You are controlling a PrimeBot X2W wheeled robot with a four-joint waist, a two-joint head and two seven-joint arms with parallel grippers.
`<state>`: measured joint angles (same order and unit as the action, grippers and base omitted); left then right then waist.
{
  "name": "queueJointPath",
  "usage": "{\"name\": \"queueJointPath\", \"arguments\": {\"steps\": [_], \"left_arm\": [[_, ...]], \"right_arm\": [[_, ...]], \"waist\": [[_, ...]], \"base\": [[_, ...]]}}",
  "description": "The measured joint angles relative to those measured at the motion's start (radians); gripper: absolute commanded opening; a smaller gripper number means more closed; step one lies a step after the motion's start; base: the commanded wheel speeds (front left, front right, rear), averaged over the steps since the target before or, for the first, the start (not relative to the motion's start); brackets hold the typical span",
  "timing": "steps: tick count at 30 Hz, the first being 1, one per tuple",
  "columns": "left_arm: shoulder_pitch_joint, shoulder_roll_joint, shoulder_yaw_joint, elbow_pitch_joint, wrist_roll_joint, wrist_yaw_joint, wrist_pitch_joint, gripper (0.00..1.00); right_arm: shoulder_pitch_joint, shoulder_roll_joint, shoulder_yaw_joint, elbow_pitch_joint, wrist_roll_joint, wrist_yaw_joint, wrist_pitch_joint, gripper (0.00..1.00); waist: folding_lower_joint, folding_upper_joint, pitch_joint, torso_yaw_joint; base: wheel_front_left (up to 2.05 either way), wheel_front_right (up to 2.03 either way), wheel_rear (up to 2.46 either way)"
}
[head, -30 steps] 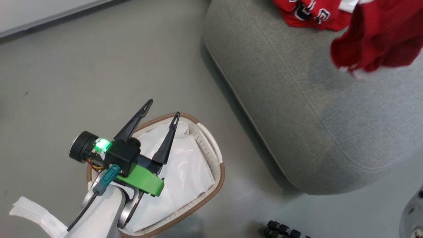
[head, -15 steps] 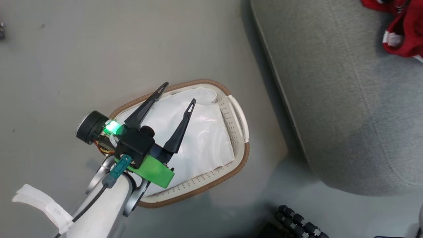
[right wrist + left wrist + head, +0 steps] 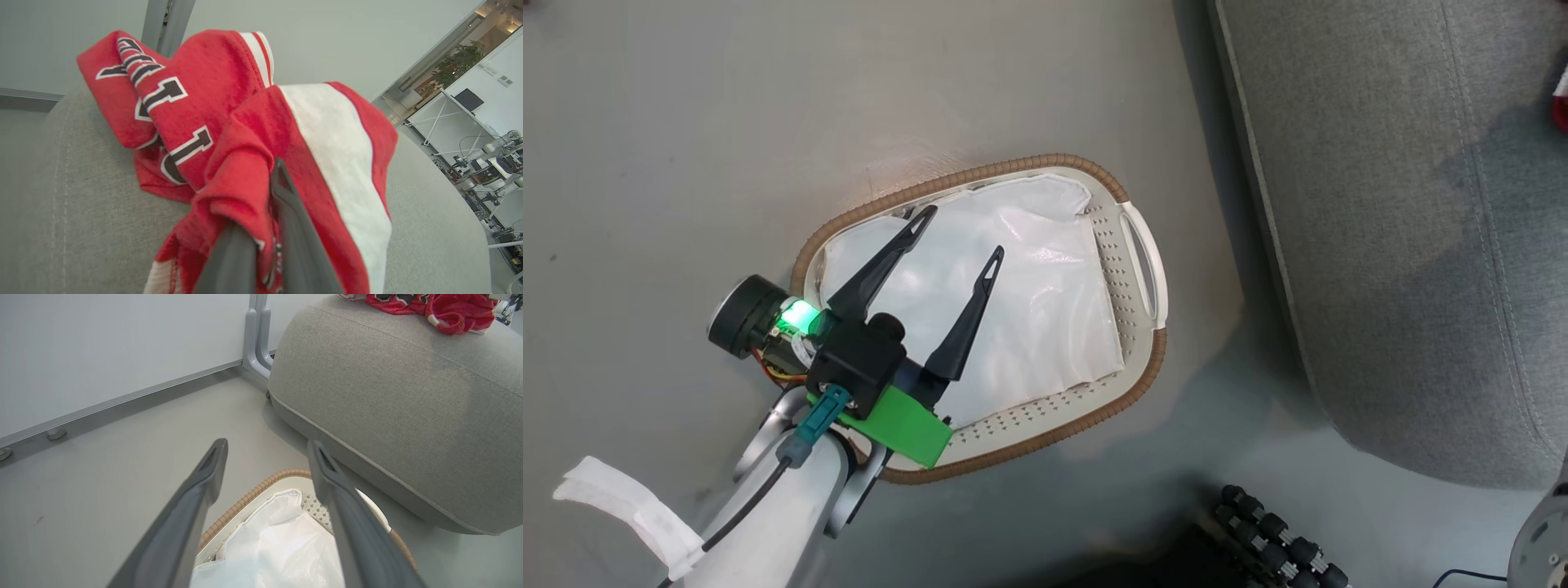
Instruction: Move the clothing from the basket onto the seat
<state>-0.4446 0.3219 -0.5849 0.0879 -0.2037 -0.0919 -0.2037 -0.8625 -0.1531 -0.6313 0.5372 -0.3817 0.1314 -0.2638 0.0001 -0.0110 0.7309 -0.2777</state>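
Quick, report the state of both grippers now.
Left gripper: open, holding nothing, above the basket.
Right gripper: shut on the white-panelled red garment.

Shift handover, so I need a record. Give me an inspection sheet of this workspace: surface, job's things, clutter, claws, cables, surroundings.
Surface: grey floor, faint marks.
Job's things: basket holds a white liner sheet; lettered jersey lies on the seat; white-panelled garment held over it.
Clutter: black ribbed object on the floor near the basket.
Claws: left claw open above the basket; right claw shut on the white-panelled garment.
Cables: black cable along the left forearm.
Surroundings: white wall panel, metal post.
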Motion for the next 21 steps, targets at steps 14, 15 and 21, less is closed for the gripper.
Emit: {"name": "queueJointPath", "arguments": {"steps": [14, 15, 21], "left_arm": [[0.002, -0.042, 0.008, 0.048, -0.055, 0.006, -0.035, 1.00], [0.002, -0.049, 0.016, 0.053, -0.063, 0.010, -0.039, 1.00], [0.013, -0.080, 0.065, 0.084, -0.120, 0.013, -0.054, 1.00]], "right_arm": [[0.194, 0.030, 0.073, -0.073, 0.029, 0.000, 0.000, 1.00], [0.207, 0.032, 0.080, -0.076, 0.032, 0.000, 0.000, 1.00], [0.238, 0.024, 0.134, -0.078, 0.049, 0.000, 0.000, 1.00]], "waist": [[-0.0001, 0.0000, -0.089, -0.023], [-0.0001, 0.0000, -0.099, -0.024], [-0.0001, 0.0000, -0.164, -0.020]], "base": [[0.00, 0.00, 0.00], [0.00, 0.00, 0.00], [0.00, 0.00, 0.00]]}}
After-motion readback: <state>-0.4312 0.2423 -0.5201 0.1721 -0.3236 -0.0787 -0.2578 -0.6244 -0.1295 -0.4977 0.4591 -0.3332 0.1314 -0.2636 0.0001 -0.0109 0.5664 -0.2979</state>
